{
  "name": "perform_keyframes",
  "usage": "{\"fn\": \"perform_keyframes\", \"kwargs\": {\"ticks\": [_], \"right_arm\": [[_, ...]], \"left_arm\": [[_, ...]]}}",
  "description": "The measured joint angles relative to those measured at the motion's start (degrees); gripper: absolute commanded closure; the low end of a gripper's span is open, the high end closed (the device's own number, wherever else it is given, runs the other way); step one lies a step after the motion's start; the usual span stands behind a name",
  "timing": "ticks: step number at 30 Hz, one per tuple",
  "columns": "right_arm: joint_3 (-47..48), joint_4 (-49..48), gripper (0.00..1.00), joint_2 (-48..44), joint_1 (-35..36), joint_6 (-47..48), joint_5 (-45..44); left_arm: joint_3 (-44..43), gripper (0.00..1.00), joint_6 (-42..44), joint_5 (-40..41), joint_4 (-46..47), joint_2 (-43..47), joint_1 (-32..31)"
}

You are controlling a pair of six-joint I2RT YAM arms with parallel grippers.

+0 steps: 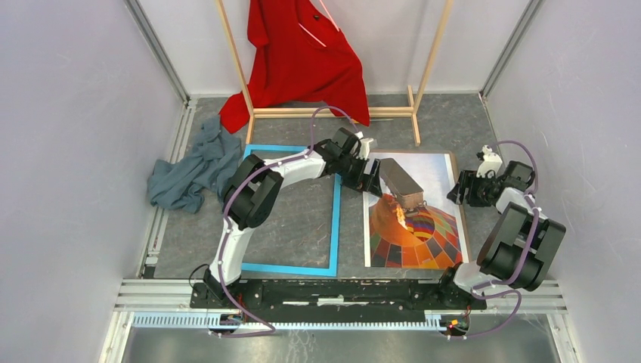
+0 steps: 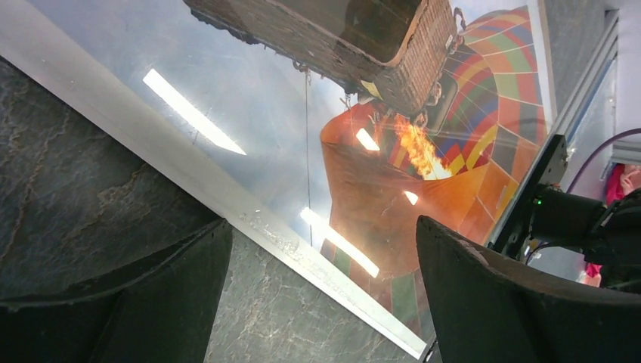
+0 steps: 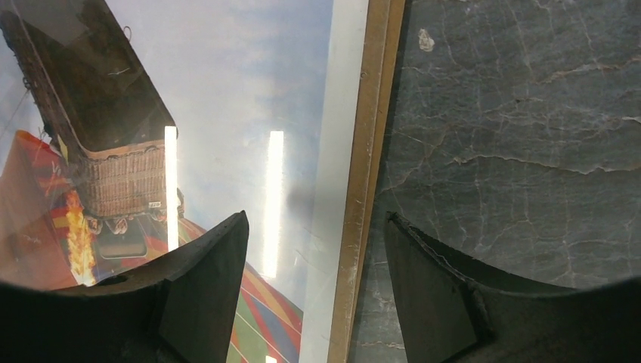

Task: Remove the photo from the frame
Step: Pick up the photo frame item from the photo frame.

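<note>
The photo lies flat on the bench, face up. The frame is just left of it, with bare bench showing through its opening, so the print looks to be out of the frame already. A thin brown board shows as a strip along the photo's right edge, seemingly underneath it.

The left pincer sits low at the photo's upper left edge. In its wrist view it is spread wide and holds nothing, and the photo's white border runs between the two fingers. The right pincer is at the photo's right edge, also gaping and empty. One finger is over the print and the other over bare bench, with the board's strip between them.

The main risks, as I judge them:

- **Board caught with the photo:** At the right edge the two lie flush, so a closing right pincer could take both together or only the board. The print would then not come away cleanly.
- **Crease or scuff:** The surface is glossy and lies flat, so a finger has little to get under. Pressing down and closing could buckle the border or scrape the picture.
- **Bow or tear:** With a pincer on each side of the photo, pulls in different directions could bend or rip it.
- **Frame knocked or covered:** The frame is so close to the photo's left edge that a sweep from the left arm could knock it. It could also drag the print back over the blue border.
</note>
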State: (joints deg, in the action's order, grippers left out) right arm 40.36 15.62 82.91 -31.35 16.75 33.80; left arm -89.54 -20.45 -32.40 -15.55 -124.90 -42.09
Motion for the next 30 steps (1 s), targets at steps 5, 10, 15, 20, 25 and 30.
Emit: {"fn": "perform_keyframes", "kwargs": {"ticks": [5,10,15,20,25,30], "right_arm": [[0.0,0.0,0.28,0.2,-0.94,-0.02,-1.33],[0.0,-0.02,0.28,0.44,-2.27,-0.22,-1.81],[0.0,-0.04,0.27,0.48,-3.72,-0.68,-1.73],[0.02,0.04,0.27,0.48,-5.6,-1.01,-0.79],[0.74,1.2,0.27,0.48,-6.67,-0.33,-0.15],[3.08,5.2,0.28,2.01,-9.84,2.8,2.45]], "left_arm": [[1.84,0.06,-1.36,-2.25,3.74,0.0,0.28],[2.73,0.07,-3.06,-4.26,6.01,-0.13,0.44],[2.73,0.07,-4.28,-5.49,7.06,-0.61,0.44],[2.73,0.07,-4.48,-6.32,7.5,-0.81,0.44],[2.71,0.07,-4.24,-6.25,7.19,-0.79,0.44],[2.58,0.07,-3.69,-5.97,6.64,-0.76,0.44]]}}
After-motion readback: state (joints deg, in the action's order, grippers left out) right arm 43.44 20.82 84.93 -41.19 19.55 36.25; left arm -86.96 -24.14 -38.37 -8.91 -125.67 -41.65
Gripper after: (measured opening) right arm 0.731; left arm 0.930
